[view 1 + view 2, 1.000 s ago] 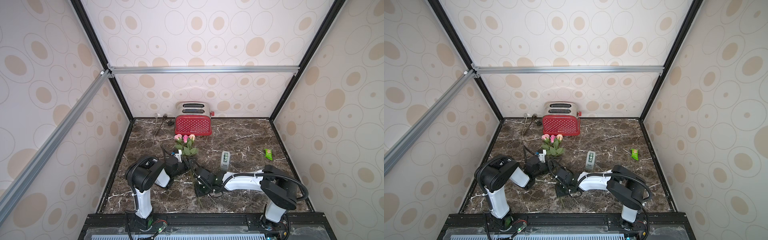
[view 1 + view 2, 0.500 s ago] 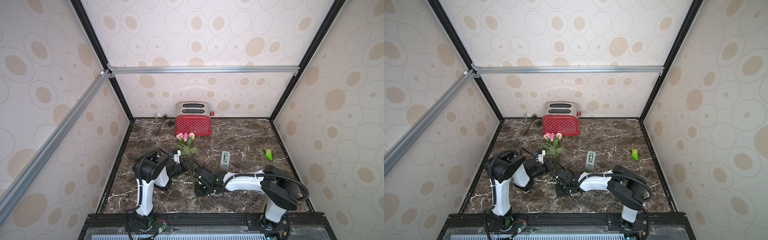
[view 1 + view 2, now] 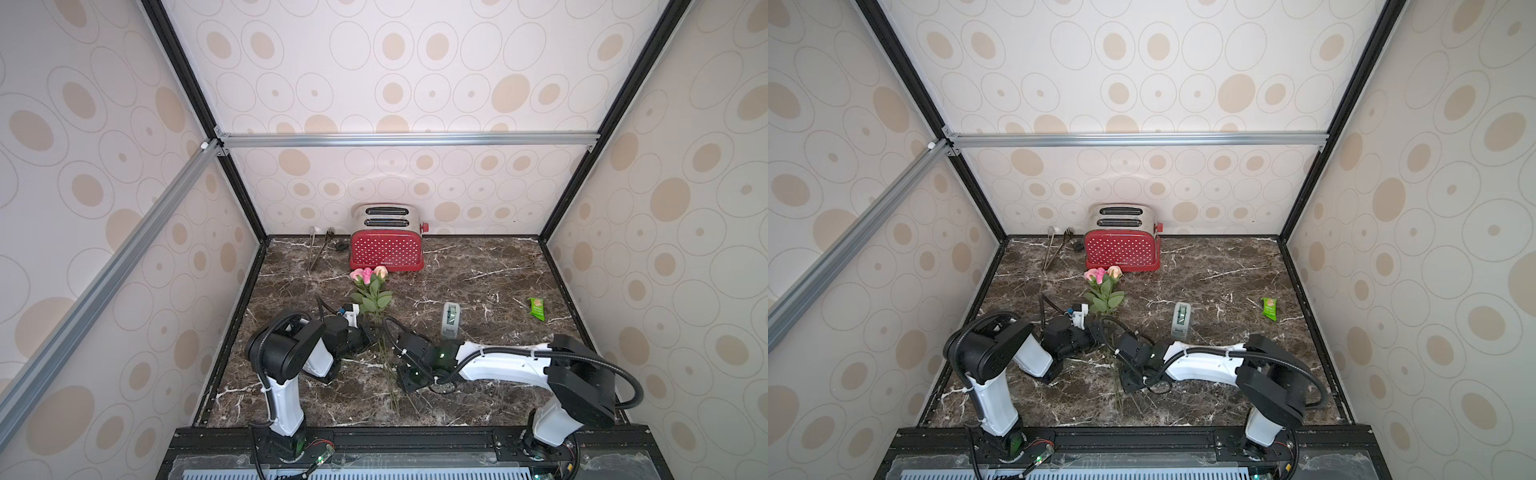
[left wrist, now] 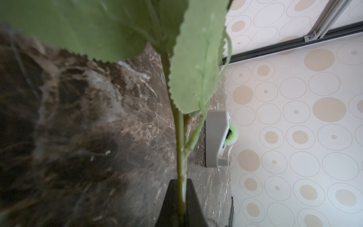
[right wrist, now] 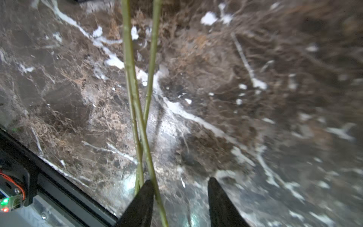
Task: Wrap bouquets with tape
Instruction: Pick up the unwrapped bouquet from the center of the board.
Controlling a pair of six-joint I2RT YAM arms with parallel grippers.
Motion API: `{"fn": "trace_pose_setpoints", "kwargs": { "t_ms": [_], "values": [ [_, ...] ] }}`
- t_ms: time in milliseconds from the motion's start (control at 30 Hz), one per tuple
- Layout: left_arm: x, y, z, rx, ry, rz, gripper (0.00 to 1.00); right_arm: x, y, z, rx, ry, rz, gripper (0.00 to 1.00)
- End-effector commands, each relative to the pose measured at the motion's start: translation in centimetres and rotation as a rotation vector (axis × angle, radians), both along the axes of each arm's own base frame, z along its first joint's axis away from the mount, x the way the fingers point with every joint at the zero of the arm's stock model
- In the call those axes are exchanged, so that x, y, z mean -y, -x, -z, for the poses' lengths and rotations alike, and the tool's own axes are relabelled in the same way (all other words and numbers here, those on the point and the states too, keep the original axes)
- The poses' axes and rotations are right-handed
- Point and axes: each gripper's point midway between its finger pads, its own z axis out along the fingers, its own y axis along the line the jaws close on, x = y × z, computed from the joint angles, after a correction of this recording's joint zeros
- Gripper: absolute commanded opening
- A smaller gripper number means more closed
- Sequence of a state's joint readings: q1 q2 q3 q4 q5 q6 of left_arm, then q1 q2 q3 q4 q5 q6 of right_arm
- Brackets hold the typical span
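Observation:
The bouquets, pink and peach roses (image 3: 369,274) (image 3: 1102,274) with green leaves, lie on the marble with thin stems (image 3: 388,374) running toward the front edge. My left gripper (image 4: 181,196) (image 3: 371,332) is shut on the stems just below the leaves (image 4: 194,68). My right gripper (image 5: 180,180) (image 3: 399,372) stands open lower down the stems (image 5: 137,118); one stem passes just inside one finger (image 5: 143,202), and the other finger (image 5: 220,202) is apart from them. The grey tape dispenser (image 3: 451,319) (image 3: 1181,319) (image 4: 217,139) stands to the right of both grippers, untouched.
A red toaster (image 3: 386,249) stands at the back wall, close behind the roses. Metal tongs (image 3: 318,251) lean at the back left. A green snack packet (image 3: 537,308) lies at the right. The black front rail (image 5: 59,176) runs close to the stem ends.
My left gripper has shut on the stems below the leaves. My right gripper has opened and let go of the stems. The left arm's elbow has shifted.

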State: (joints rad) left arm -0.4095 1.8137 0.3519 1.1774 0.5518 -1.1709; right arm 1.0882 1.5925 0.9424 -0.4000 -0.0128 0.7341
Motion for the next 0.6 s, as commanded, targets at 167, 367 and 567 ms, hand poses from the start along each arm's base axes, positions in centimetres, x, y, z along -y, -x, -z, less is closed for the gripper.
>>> {"fn": "trace_pose_setpoints", "kwargs": {
  "t_ms": [167,367,567],
  "values": [
    [-0.7,-1.3,-6.9,0.140,-0.063,-0.036,0.00,-0.1,-5.4,-9.8,0.225,-0.246,0.077,0.70],
    [-1.2,-1.8,-11.2,0.195,-0.063,-0.092,0.00,-3.8,-6.9,-13.1,0.261,-0.311,0.003,0.73],
    [-1.5,-1.9,-14.0,0.225,-0.066,-0.120,0.00,-6.8,-7.4,-12.8,0.250,-0.325,-0.050,0.73]
  ]
}}
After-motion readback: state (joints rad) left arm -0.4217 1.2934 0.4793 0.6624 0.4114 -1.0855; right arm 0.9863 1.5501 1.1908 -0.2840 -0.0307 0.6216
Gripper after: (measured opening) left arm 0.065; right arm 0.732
